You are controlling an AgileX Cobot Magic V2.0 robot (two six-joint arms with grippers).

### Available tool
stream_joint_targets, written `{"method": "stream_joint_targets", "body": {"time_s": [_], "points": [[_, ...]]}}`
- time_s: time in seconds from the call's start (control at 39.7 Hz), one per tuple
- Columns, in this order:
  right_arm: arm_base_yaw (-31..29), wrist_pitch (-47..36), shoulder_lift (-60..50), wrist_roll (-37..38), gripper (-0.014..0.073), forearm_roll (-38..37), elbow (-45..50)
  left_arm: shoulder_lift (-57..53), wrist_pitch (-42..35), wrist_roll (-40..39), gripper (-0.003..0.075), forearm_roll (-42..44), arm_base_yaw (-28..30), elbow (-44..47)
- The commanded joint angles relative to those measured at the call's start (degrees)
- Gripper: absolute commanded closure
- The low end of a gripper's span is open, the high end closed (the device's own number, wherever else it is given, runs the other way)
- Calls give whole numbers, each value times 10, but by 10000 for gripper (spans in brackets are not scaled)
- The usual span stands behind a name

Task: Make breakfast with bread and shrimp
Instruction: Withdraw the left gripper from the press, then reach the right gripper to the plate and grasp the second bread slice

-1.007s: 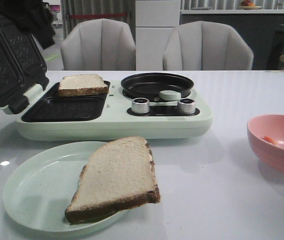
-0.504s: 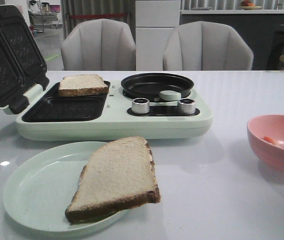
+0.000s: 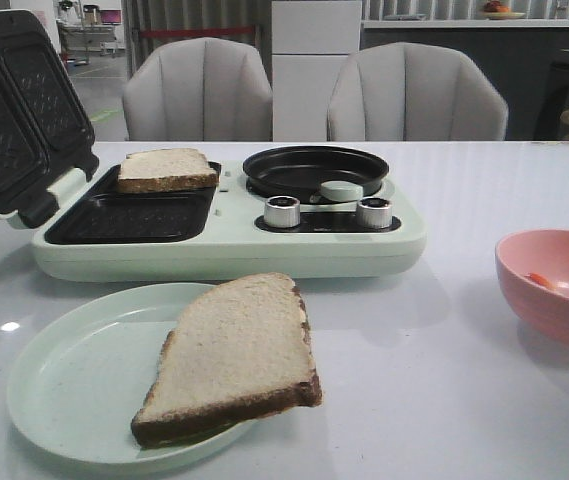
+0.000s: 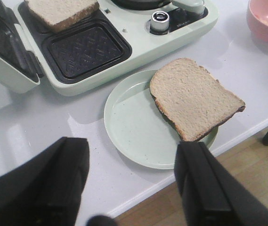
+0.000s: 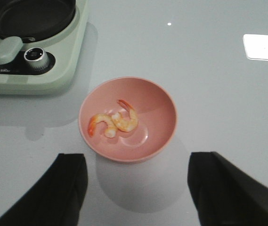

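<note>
One bread slice [image 3: 234, 355] lies half on a pale green plate [image 3: 74, 370], overhanging its right rim; the left wrist view shows this bread slice [image 4: 195, 96] too. A second slice [image 3: 166, 168] rests on the rear grill plate of the sandwich maker [image 3: 224, 250]. Two shrimp [image 5: 115, 121] lie in a pink bowl [image 5: 162, 113] at the table's right; the front view shows only a bit of orange [image 3: 539, 280]. My left gripper [image 4: 133, 150] hangs open above the plate's near side. My right gripper [image 5: 136, 162] is open just short of the bowl. Neither gripper appears in the front view.
The sandwich maker's dark lid [image 3: 14, 110] stands open at the left. A black pan [image 3: 314, 168] and two silver knobs [image 3: 282, 211] sit on its right half. The table's front edge [image 4: 181, 179] runs close to the plate. Two grey chairs [image 3: 199, 90] stand behind the table.
A dark arm that hung over the open lid at the front view's top left one second ago has left that view. Bread, plate and bowl have not moved.
</note>
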Motion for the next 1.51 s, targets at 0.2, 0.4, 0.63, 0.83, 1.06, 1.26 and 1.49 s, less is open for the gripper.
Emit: {"method": "stream_joint_targets", "body": {"time_s": [0.2,0.4,0.63,0.83,1.06,1.26,1.49], "points": [[68,-2,134,-187,38,305,-20,-15,-37,-2,263,-1,-5,-15],[196,-52,276,-216,39,373,-21,-15,-37,-2,263,-1,-5,-15],[278,-104,394,-216,39,422,-44,-15,-38,-2,263,-1,-5,-15],[285,-86,472,-216,39,445,-110,-15,-38,-2,263,-1,-5,-15],[284,-50,565,-216,39,447,-193,-15,-38,-2,263,-1,-5,-15],[284,-36,628,-216,39,447,-241,-15,-38,-2,263,-1,-5,-15],[284,-37,660,-216,39,447,-264,-15,-38,-2,263,-1,-5,-15]]}}
